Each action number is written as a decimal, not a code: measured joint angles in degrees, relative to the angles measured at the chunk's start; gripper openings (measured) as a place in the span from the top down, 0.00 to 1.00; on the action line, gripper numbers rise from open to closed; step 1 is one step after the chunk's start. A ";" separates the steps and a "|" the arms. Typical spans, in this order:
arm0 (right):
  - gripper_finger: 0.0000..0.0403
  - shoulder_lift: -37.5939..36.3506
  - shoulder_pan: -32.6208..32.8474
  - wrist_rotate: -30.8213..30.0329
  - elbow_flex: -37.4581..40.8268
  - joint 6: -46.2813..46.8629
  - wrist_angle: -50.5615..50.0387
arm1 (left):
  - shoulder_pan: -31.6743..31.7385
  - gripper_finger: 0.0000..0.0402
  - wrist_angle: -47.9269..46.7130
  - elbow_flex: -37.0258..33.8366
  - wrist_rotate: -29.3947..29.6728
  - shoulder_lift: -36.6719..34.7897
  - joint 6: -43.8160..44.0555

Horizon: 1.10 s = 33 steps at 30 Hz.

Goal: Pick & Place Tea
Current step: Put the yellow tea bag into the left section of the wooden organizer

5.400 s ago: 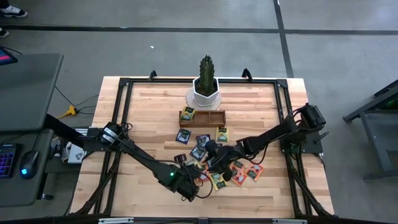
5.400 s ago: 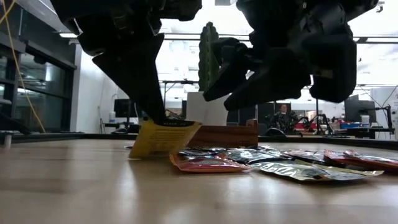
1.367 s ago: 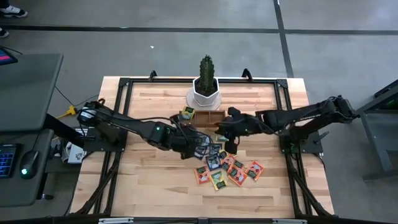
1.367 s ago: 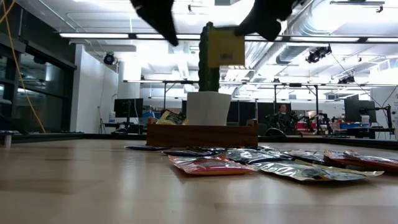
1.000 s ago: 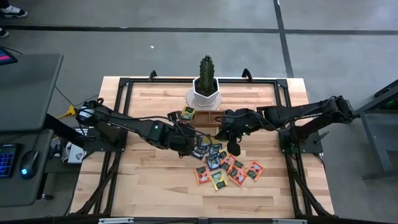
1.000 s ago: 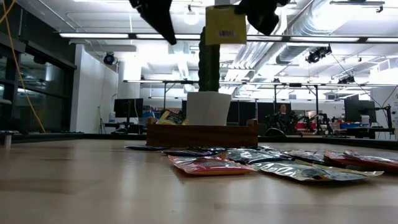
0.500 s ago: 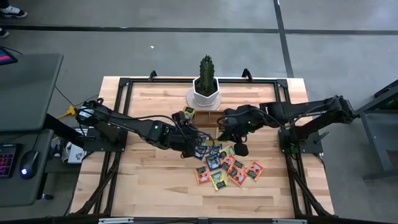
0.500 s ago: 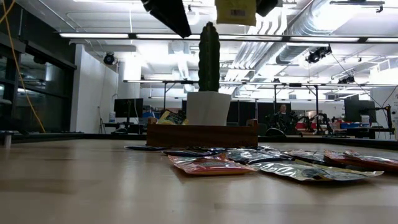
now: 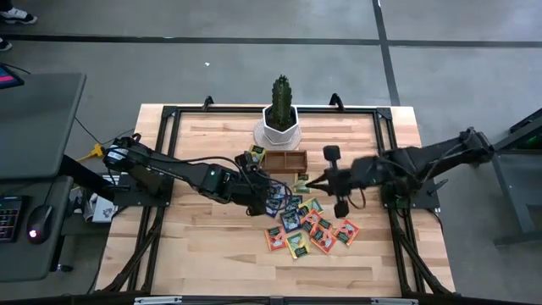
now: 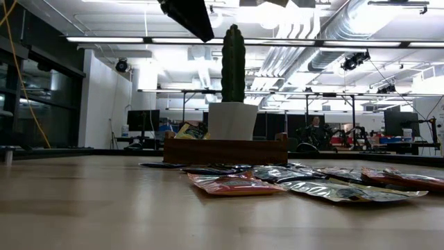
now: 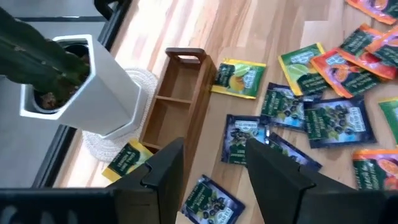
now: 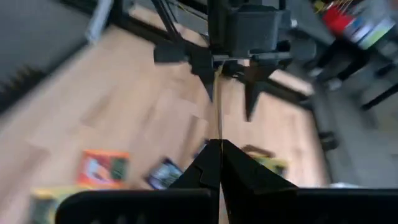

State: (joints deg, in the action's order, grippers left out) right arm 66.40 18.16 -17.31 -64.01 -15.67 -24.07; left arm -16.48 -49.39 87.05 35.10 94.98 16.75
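Just handed over: left gripper (image 11: 214, 147) opened at centre frame above loose tea (image 9: 298, 244); right gripper (image 12: 215, 145) clamped on one sachet (image 12: 217, 109), ready for placing.

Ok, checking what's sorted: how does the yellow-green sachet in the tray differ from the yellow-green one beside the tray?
The sachet in the tray sits in the left compartment of the tray, propped up at a tilt; the sachet beside the tray lies flat on the table, not yet sorted. Both are yellow-green squares.
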 joint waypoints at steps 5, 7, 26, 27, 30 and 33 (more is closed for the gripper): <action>1.00 3.47 6.99 -15.95 0.03 -12.35 -0.96 | 0.04 0.59 2.71 0.00 -2.05 0.00 0.01; 1.00 5.92 9.27 -23.90 0.07 -17.64 -1.21 | 0.71 0.59 4.21 0.00 -3.07 0.00 0.01; 1.00 19.55 18.76 -51.20 0.11 -37.10 -1.13 | 7.64 0.59 17.25 0.00 -20.34 0.00 -0.47; 1.00 19.53 19.19 -51.39 0.11 -37.08 -1.14 | 8.04 0.59 18.34 0.00 -21.67 0.00 -0.64; 1.00 19.49 20.27 -51.92 0.11 -37.14 -1.15 | 9.04 0.59 22.12 0.00 -25.67 0.02 -1.07; 1.00 19.49 20.96 -53.48 0.11 -37.28 -1.16 | 9.82 0.59 25.71 0.00 -29.37 0.02 -1.14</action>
State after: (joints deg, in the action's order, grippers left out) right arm 85.89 39.12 -70.79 -63.90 -52.95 -25.23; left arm -6.65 -23.68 87.05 5.73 95.00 15.60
